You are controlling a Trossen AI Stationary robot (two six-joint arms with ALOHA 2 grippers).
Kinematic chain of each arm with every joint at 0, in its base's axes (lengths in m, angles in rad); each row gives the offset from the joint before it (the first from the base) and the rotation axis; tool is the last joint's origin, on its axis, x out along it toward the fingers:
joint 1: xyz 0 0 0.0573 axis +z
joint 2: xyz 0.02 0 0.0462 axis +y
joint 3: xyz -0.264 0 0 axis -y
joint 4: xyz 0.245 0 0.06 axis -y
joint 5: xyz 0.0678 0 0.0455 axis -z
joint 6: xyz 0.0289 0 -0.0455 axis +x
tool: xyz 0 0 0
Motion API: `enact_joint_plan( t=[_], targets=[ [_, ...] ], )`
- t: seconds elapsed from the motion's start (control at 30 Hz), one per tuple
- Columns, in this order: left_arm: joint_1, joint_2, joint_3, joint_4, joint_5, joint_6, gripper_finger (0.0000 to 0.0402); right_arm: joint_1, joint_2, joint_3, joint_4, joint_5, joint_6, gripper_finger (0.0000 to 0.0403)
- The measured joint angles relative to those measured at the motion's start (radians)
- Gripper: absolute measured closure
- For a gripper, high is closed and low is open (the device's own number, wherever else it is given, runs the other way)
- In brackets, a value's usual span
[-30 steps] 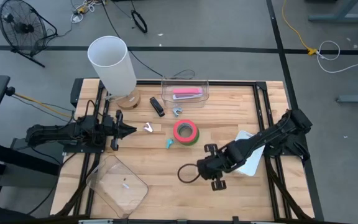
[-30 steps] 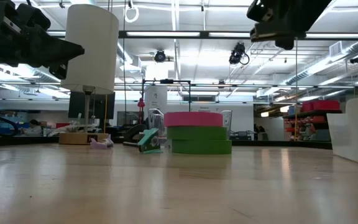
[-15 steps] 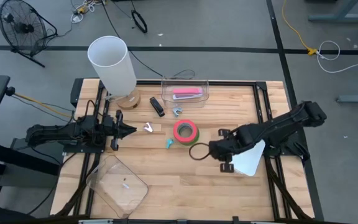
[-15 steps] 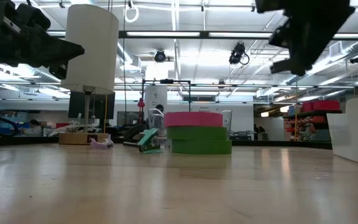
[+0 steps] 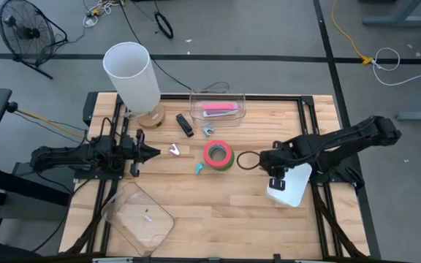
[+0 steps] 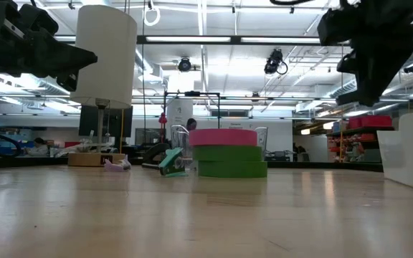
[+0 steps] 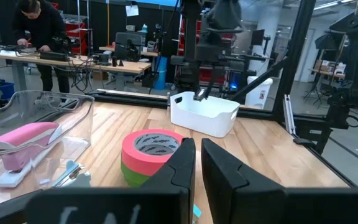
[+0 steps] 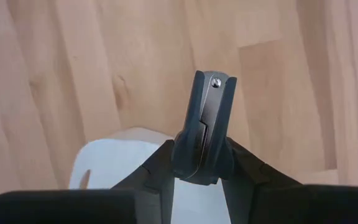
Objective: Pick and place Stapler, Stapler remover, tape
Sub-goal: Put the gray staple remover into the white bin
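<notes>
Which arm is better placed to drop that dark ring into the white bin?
Right. The right end effector is shut on the dark ring and sits next to the white bin. The left end effector waits across the table, beyond the tape rolls.

The table (image 5: pixel 218 204) was pale wood with a light plank grain. On it, a pink-red roll of tape (image 5: pixel 218 153) sat on a green roll (image 5: pixel 227 164). A pink stapler (image 5: pixel 218 109) lay in a clear box (image 5: pixel 241 102). The tall cylinder (image 5: pixel 131 74) was white, as was the bin (image 5: pixel 291 191). Both arms were black, and the right claw (image 8: pixel 202 132) gripped a dark grey tool (image 8: pixel 205 118). The floor (image 5: pixel 269 29) was grey with dark lines.
</notes>
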Motion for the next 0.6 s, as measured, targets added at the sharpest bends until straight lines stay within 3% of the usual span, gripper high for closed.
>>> enact_joint_plan(
  t=[0.3, 0.6],
  targets=[
    [0.0, 0.0, 0.0, 0.0, 0.0, 0.0, 0.0372, -0.107, -0.024, -0.056, -0.002, -0.082, 0.057, 0.0305],
    [0.0, 0.0, 0.0, 0.0, 0.0, 0.0, 0.0372, -0.172, -0.024, -0.076, -0.125, -0.183, 0.107, 0.0305]
  ],
)
